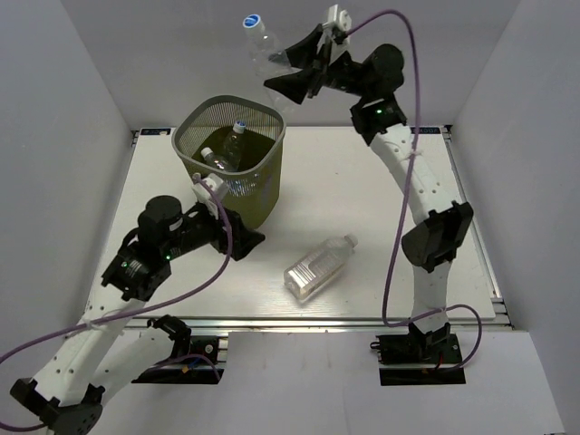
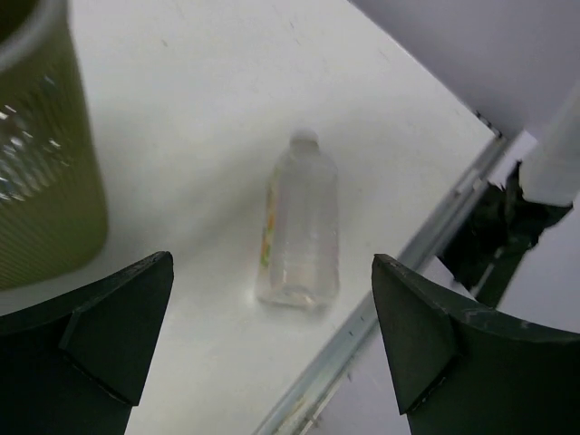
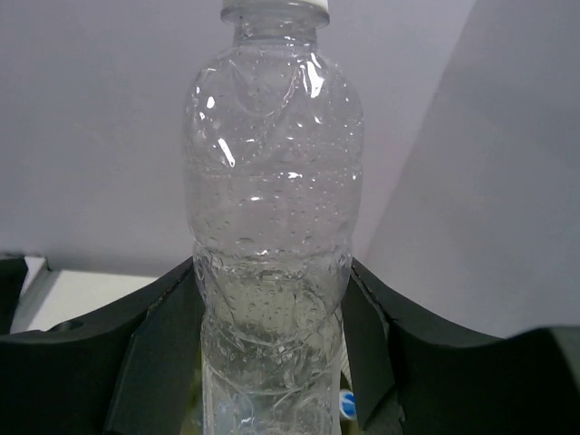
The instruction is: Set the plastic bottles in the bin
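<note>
Bottles come first in our count. At least two sit inside the bin (image 1: 263, 195), which stands at about 10 o'clock on the bench (image 1: 381, 181). One is a blue-capped bottle (image 1: 238, 128) toward the bin's 12 o'clock rim, and a second bottle (image 1: 217, 159) is nearer its front-left rim. We cannot tell through the mesh whether more lie deeper.

A raised bottle (image 1: 263, 45) hangs in the air past the bin's 1 o'clock corner. The right jaws are closed around its lower body, and the right wrist view shows a pad pressed to each side of the clear ribbed plastic (image 3: 272, 227). We judge this one close to being dropped, though it is not yet over the opening.

A lying bottle (image 1: 319, 265) rests on its side at about 5 o'clock from the bench's centre, well apart from the bin and untouched. The left jaws hover just beside the bin's 6 o'clock wall, spread wide and holding nothing. In the left wrist view the lying bottle (image 2: 299, 227) sits between them but farther off.

By our reckoning most of the job is done, with one release and one more pick left.
</note>
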You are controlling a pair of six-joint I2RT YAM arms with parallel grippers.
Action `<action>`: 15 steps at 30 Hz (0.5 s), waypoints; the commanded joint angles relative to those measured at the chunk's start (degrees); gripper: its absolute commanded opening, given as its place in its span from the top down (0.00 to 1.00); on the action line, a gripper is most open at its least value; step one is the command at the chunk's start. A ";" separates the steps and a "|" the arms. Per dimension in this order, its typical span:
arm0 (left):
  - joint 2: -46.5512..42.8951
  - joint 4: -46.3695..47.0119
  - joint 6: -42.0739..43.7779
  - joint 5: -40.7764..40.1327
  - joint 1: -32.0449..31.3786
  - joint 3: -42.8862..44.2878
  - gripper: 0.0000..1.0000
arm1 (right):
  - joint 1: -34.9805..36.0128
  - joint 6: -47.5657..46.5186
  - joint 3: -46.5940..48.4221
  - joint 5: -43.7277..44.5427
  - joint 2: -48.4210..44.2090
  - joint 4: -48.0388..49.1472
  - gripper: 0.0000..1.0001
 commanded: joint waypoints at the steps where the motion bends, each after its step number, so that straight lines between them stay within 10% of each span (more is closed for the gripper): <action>1: 3.48 -1.14 -2.01 6.95 0.02 -3.42 0.00 | 4.18 6.78 1.97 5.73 5.14 8.19 0.94; 4: 6.12 1.84 -2.02 7.47 -0.50 -5.27 0.00 | 7.97 3.44 2.50 9.00 7.60 6.78 0.81; 9: 10.43 5.35 -2.02 7.47 -1.81 -5.89 0.00 | 11.14 -1.22 1.62 12.85 10.32 3.45 0.10; 15: 18.41 11.85 -2.02 8.00 -5.94 -6.41 0.00 | 8.78 -5.79 1.88 18.02 4.91 -3.12 0.10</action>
